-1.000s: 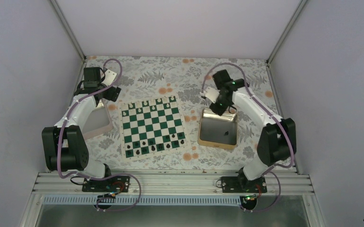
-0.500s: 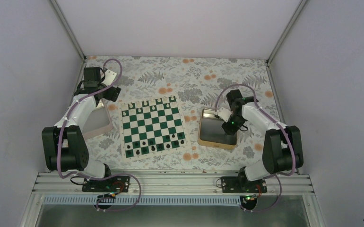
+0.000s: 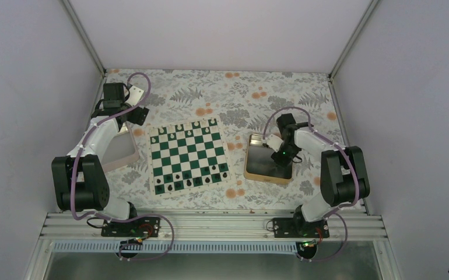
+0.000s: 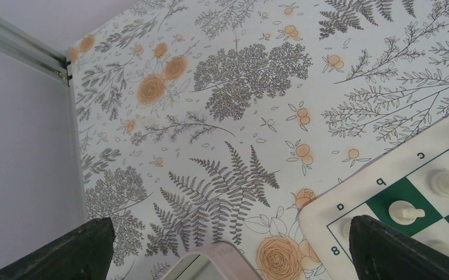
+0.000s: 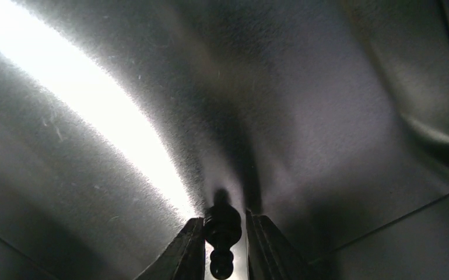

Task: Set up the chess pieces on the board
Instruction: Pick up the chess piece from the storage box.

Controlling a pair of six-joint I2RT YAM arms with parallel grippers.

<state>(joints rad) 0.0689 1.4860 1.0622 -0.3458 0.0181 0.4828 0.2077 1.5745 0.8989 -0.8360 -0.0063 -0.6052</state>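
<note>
Nearest the arm bases, small black chess pieces (image 3: 178,175) stand on the two near rows of the square green-and-white chessboard with a cream border (image 3: 188,149), which lies flat in the middle of the floral-patterned tablecloth (image 3: 234,93). Nearly every square in those rows holds a piece. Just right of the board sits a square gold metal tray (image 3: 266,177), and the right gripper (image 3: 280,156) reaches down into it. In the right wrist view its two fingers (image 5: 190,251) stand narrow, pressed against either side of one black chess piece (image 5: 222,230) that lies on the tray's dull, shiny floor. Left of the board lies a pale tray with a pinkish rim (image 3: 130,160). Farther back, small white chess pieces (image 3: 178,127) line the far row of the board. At the far left, the left gripper (image 4: 228,254) hangs above the far end of the pinkish-rimmed tray, beside the board's far left corner, its dark fingers (image 4: 65,251) spread wide with nothing between them.
</note>
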